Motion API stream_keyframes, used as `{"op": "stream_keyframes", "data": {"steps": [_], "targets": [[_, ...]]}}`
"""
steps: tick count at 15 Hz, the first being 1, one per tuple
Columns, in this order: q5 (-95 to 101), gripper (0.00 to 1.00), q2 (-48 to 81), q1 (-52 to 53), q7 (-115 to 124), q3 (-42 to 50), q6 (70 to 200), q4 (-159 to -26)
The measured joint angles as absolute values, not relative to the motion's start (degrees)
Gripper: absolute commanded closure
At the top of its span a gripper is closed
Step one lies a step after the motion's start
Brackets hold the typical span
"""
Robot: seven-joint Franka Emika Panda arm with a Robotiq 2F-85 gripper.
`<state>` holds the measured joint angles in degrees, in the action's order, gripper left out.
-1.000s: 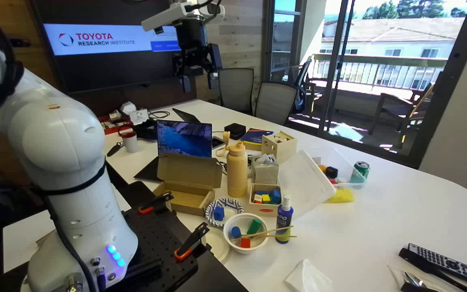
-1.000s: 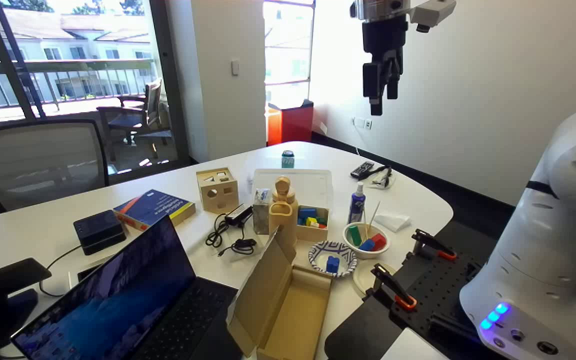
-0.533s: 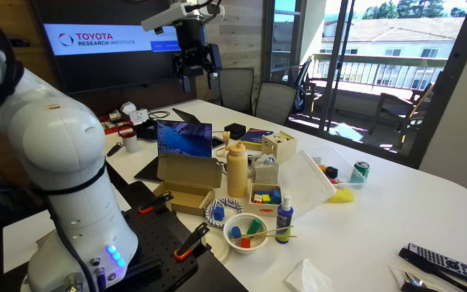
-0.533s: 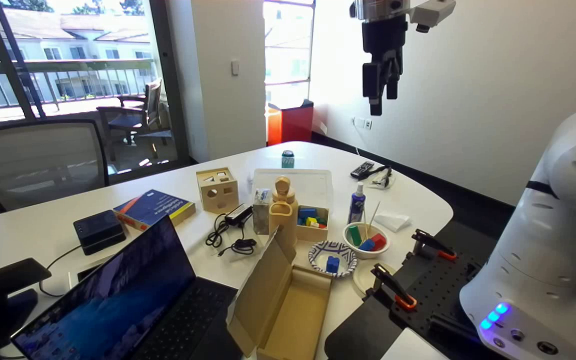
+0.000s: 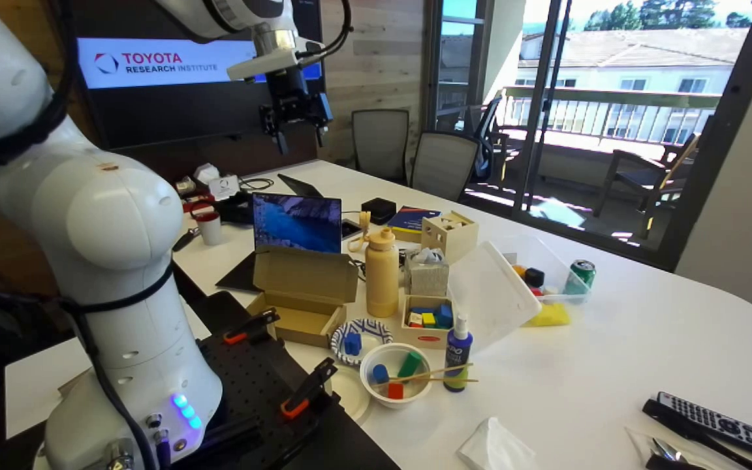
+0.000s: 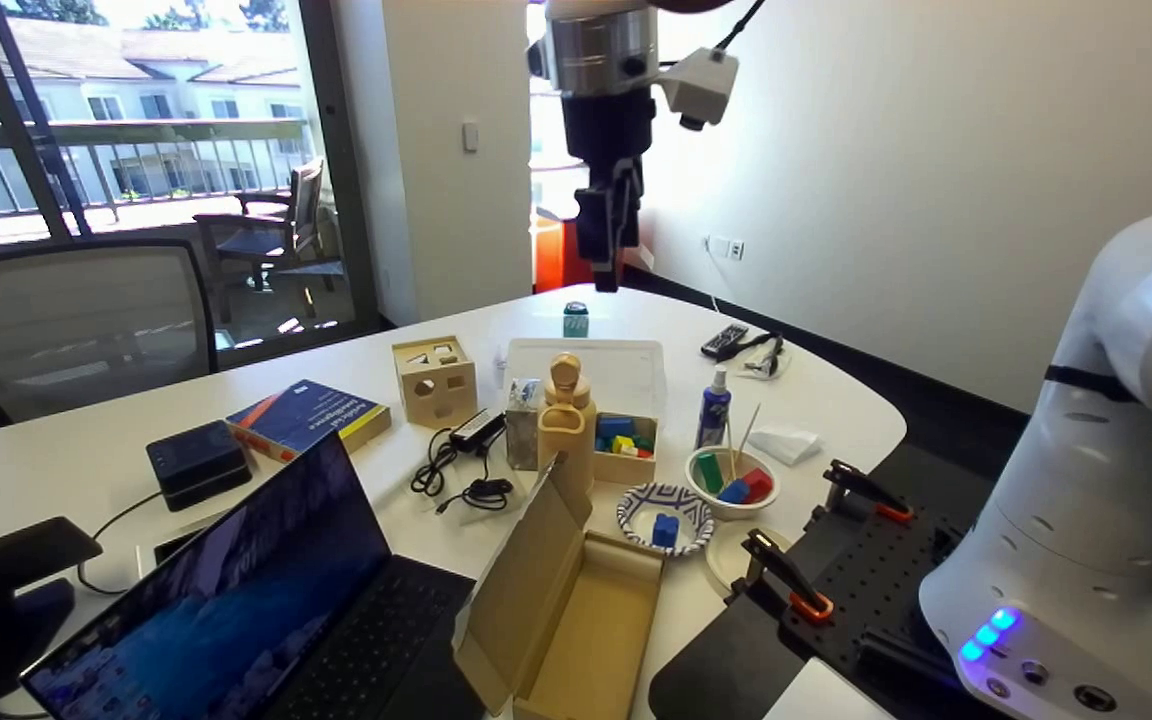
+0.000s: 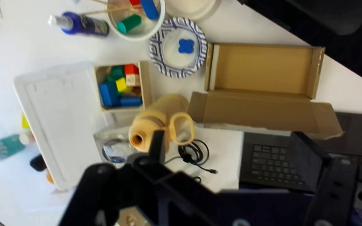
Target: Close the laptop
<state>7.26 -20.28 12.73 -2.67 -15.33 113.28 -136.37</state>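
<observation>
Laptop partly behind cardboard box

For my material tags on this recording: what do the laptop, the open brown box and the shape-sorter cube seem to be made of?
Laptop: dark, low-shine body, metal or plastic unclear; the lit screen looks smooth, perhaps glass.
Open brown box: matte cardboard, judging by its tan colour, thin walls and creased, folded lid.
Shape-sorter cube: probably wood, pale and dull, with cleanly cut holes.
</observation>
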Motion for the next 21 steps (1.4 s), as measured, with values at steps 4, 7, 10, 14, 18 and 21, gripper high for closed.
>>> {"op": "stream_keyframes", "data": {"steps": [4, 7, 10, 14, 18, 21], "targets": [[12.57, 0.0, -6.92, 14.3, 1.83, -20.54, 124.03, -128.28], [17.94, 0.0, 3.98, 15.68, 7.31, -21.42, 130.04, -121.26], [23.76, 0.0, 15.12, 18.78, 13.27, -19.99, 134.49, -113.41], [27.9, 0.0, 28.41, 26.23, 19.53, -14.31, 140.68, -101.72], [27.83, 0.0, 37.57, 32.63, 21.96, -9.01, 143.68, -91.15], [27.02, 0.0, 42.2, 35.63, 22.73, -6.25, 143.72, -85.23]]}}
